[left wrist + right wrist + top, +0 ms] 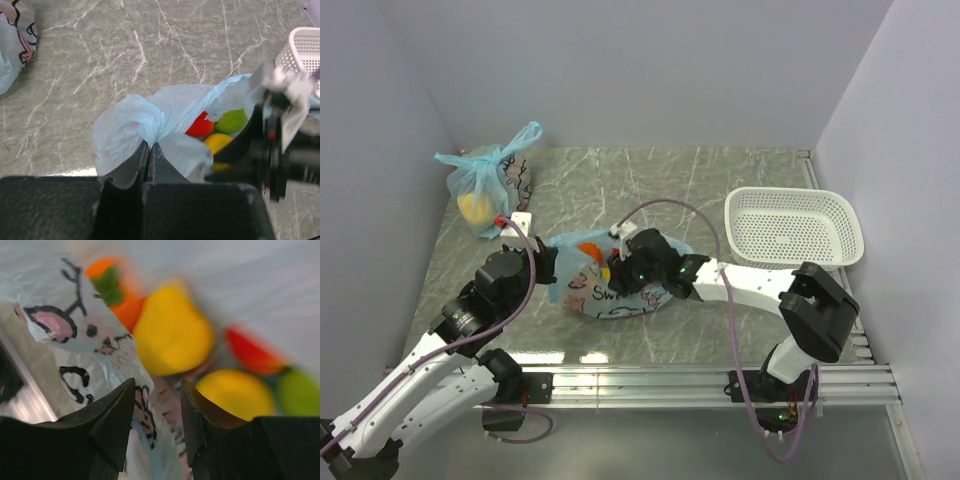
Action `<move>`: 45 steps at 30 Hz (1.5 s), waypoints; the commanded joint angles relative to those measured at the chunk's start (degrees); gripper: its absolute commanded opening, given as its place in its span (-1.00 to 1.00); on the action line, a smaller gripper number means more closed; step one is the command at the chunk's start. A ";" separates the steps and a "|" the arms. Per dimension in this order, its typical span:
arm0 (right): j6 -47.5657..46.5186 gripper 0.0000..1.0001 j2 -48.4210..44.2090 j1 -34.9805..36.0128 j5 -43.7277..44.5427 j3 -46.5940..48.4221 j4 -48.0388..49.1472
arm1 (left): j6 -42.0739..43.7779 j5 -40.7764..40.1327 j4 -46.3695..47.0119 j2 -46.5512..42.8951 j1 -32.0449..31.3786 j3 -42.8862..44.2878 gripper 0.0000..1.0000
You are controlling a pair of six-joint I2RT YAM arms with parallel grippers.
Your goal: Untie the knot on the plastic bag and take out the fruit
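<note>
The light-blue plastic bag (605,290) lies at mid-table with its mouth open; no knot shows. My left gripper (149,143) is shut on a bunch of its film at the left edge (546,266). My right gripper (158,390) is open at the bag's mouth (620,266), with printed film (75,335) lying between its jaws. Inside I see a yellow fruit (172,335), a red-orange one with a green calyx (112,290), an orange-yellow one (235,392), a red one (250,352) and a green one (300,392). The left wrist view shows red (201,125), green (231,120) and yellow (218,142) fruits.
A second knotted blue bag (485,185) with a yellow lump stands at the back left, also in the left wrist view (15,40). A white mesh basket (795,225) sits at the right, also in the left wrist view (305,47). Walls enclose the table.
</note>
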 commanded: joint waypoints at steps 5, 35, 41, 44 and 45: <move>-6.90 -0.09 -0.94 10.65 -14.30 -3.10 -4.32 | 0.40 1.84 2.33 1.47 1.84 0.25 -0.99; -9.99 0.26 0.72 1.00 8.81 8.22 -9.69 | -2.06 13.53 -0.31 -5.39 4.31 -2.74 -0.99; -5.16 0.44 3.10 1.26 8.54 3.24 -8.81 | -1.18 13.80 -0.48 -4.42 4.48 -2.83 -0.99; -4.10 0.49 4.51 1.87 11.26 1.47 -9.08 | -0.92 14.59 -0.13 -3.98 4.75 -2.83 -0.99; -4.09 0.53 5.38 2.05 12.05 1.11 -8.81 | -0.75 14.94 -0.13 -3.89 4.83 -2.83 -0.99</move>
